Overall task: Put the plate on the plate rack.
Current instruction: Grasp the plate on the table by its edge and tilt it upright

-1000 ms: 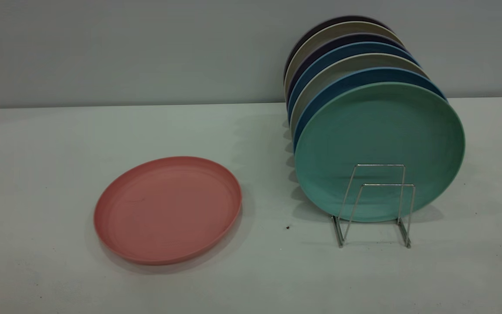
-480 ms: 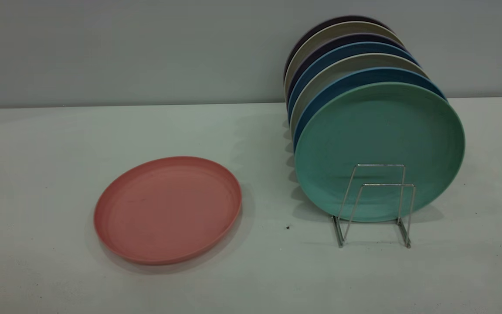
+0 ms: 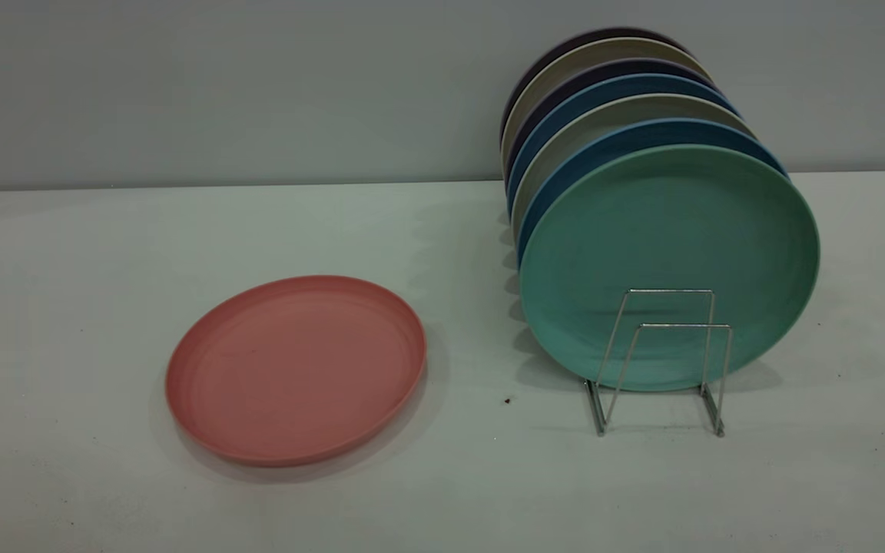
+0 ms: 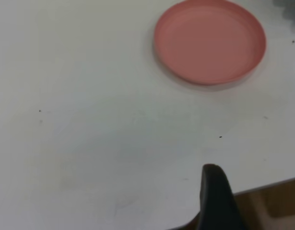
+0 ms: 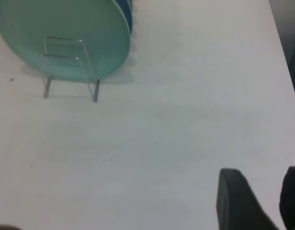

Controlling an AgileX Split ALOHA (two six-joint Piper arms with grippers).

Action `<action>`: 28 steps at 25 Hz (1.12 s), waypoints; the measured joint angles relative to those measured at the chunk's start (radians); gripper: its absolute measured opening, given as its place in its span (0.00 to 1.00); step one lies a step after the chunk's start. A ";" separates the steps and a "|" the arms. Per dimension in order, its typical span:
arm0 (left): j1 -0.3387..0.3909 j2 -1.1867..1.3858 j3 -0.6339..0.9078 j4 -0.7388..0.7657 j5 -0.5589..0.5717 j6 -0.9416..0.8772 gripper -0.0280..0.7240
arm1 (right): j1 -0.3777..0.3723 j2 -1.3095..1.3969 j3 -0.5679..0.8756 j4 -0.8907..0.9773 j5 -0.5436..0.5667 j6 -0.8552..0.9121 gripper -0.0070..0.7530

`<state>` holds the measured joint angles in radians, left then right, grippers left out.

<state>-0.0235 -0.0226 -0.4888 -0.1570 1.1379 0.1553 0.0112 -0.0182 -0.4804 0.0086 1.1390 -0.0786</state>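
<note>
My left claw (image 4: 253, 201) hangs above the table (image 3: 66, 253) near one of its edges, well short of the plate (image 3: 296, 370); I see one dark finger (image 4: 215, 199) of it and only a sliver of the other, so I cannot tell how wide it stands. My right claw (image 5: 260, 199) hovers over bare table too, with the table's edge close by on one side, and its two dark fingers (image 5: 236, 201) stand apart with nothing between them. Neither claw shows in the exterior view. The plate lies flat, rim up, on the left half of the table toward the front edge, touching nothing. The rack (image 3: 661, 361) stands on the right half, well apart from the plate, with a small dark speck (image 3: 507, 400) on the table between them. Two wire loops at the rack's front end stand bare. Behind them a green plate (image 3: 669, 230) stands on edge, leaning slightly back, and behind it a row of more plates (image 3: 604, 100), blue, grey and dark ones, runs toward the back edge and the wall (image 3: 220, 84). From my right wrist I see the rack's front loops, the green plate and a blue rim behind it.
</note>
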 joint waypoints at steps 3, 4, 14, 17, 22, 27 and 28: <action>0.000 0.000 0.000 -0.001 0.000 0.000 0.63 | 0.000 0.000 0.000 0.000 0.000 0.000 0.32; 0.000 0.000 0.000 -0.001 0.000 0.000 0.63 | 0.000 0.000 0.000 0.000 0.000 0.000 0.32; -0.002 0.024 -0.003 0.015 -0.026 -0.091 0.59 | 0.000 0.000 0.000 0.074 -0.002 -0.005 0.32; -0.033 0.125 -0.005 0.021 -0.033 -0.093 0.55 | 0.000 0.036 0.000 0.087 -0.003 -0.010 0.32; -0.063 0.352 -0.008 0.038 -0.072 -0.094 0.51 | 0.003 0.143 -0.003 0.088 -0.031 -0.011 0.32; -0.063 0.569 -0.008 0.054 -0.159 -0.050 0.51 | 0.029 0.316 -0.003 0.090 -0.126 -0.015 0.32; -0.063 0.611 -0.008 0.060 -0.180 -0.043 0.51 | 0.029 0.358 -0.003 0.089 -0.158 -0.021 0.32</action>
<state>-0.0866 0.5889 -0.4971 -0.0971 0.9577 0.1127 0.0401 0.3399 -0.4834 0.0975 0.9807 -0.0998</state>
